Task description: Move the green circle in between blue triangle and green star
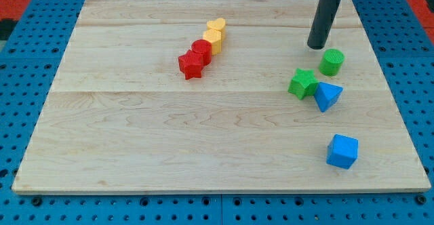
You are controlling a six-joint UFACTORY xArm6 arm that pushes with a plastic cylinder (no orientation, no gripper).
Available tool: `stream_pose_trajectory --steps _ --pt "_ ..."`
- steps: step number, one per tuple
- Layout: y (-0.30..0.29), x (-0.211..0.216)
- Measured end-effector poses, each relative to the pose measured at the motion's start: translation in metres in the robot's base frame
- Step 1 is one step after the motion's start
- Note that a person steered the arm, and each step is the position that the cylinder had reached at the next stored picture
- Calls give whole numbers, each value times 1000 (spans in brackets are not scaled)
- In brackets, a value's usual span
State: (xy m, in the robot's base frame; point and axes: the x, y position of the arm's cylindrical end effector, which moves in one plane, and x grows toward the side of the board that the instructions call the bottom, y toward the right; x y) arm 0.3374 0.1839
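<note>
The green circle (pixel 332 61) stands on the wooden board at the view's right. My tip (pixel 316 47) is just up and left of it, a small gap apart. The green star (pixel 302 83) lies below and left of the circle. The blue triangle (pixel 327 95) touches the star's right side, directly below the circle.
A blue cube (pixel 342 150) sits near the board's lower right. A row of a red star (pixel 191 64), a red circle (pixel 201 51), a yellow block (pixel 213 41) and a yellow heart (pixel 216 27) runs diagonally at the upper middle. The board's right edge (pixel 393 89) is near.
</note>
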Motion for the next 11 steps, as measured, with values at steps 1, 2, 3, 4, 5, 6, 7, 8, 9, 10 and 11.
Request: stream_pose_trajectory --steps 1,2,3,4,5,6,7,8,9,10,11 --pt "19 29" --pt "23 66" --pt "23 53" --pt "67 59" --pt "71 98" --pt "27 111" --pt "21 102" --pt "22 71" --pt "-10 87" --pt "-13 108" --pt "-6 118"
